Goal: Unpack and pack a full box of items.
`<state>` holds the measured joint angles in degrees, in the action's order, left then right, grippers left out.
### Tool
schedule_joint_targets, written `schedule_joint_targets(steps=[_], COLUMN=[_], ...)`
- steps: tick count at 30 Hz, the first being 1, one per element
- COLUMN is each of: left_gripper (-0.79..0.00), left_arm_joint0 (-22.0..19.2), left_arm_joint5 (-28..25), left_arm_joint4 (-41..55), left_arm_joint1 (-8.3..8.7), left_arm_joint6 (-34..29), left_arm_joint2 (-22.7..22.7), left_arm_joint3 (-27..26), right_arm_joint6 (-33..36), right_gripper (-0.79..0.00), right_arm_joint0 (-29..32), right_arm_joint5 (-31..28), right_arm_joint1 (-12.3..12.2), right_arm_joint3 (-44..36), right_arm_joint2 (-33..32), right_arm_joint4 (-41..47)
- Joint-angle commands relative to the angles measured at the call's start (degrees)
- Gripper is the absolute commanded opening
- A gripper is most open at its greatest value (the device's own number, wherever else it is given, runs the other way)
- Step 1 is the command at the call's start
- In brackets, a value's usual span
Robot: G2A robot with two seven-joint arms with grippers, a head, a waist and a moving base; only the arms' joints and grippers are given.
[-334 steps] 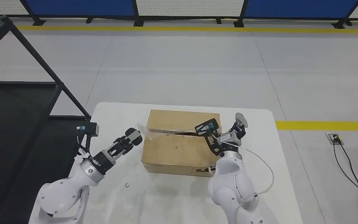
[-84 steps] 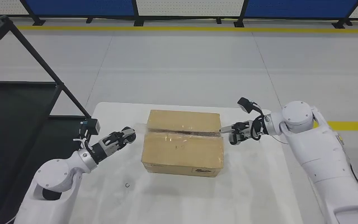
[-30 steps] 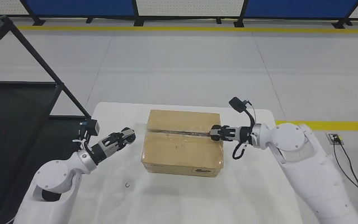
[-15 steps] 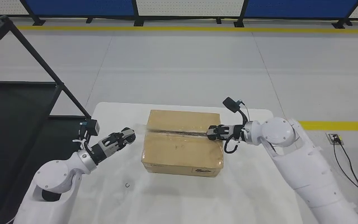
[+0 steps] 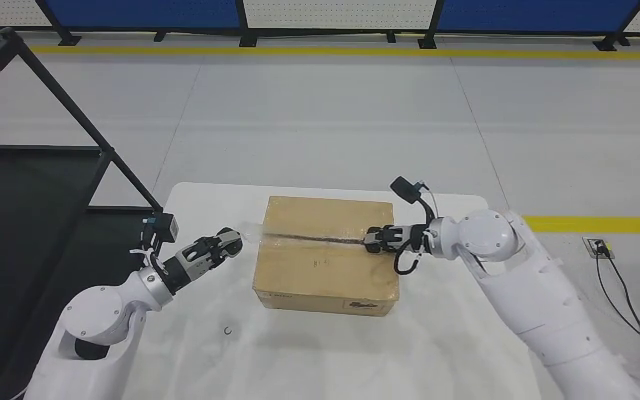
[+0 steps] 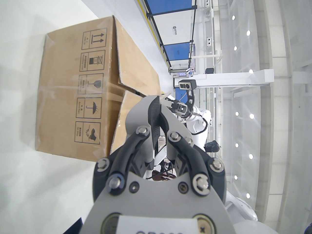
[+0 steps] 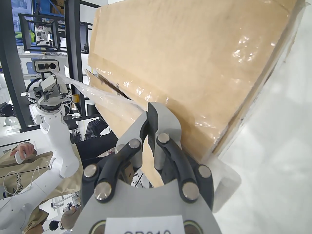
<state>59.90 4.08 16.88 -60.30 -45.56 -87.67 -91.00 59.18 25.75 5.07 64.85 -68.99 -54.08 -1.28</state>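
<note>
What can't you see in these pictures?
- Inside the box: in every view, its cardboard hides what it holds.
- Small dark thing on the table, top view: too small to tell what it is.
- Tape end at the left gripper, left wrist view: the shut fingers hide it.
</note>
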Motion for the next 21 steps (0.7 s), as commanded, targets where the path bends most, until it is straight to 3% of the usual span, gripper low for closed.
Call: schedule_joint_targets(steps=[1, 21], left_gripper=[-0.785, -0.785], left_arm_joint0=[0.0, 0.0], left_arm_joint5=[0.0, 0.0], left_arm_joint4=[0.0, 0.0], left_arm_joint1=[0.0, 0.0], left_arm_joint6=[0.0, 0.0], left_arm_joint2=[0.0, 0.0], left_arm_joint3=[0.0, 0.0], right_arm_joint6=[-0.3, -3.5], right_gripper=[-0.785, -0.785], right_arm_joint0=[-0.2, -4.6], right_arm_joint5=[-0.2, -1.8], right_arm_joint1=[0.2, 4.4], right_arm_joint3=[0.2, 5.9], right_arm_joint2=[0.3, 7.6], right_arm_joint4=[0.2, 2.8])
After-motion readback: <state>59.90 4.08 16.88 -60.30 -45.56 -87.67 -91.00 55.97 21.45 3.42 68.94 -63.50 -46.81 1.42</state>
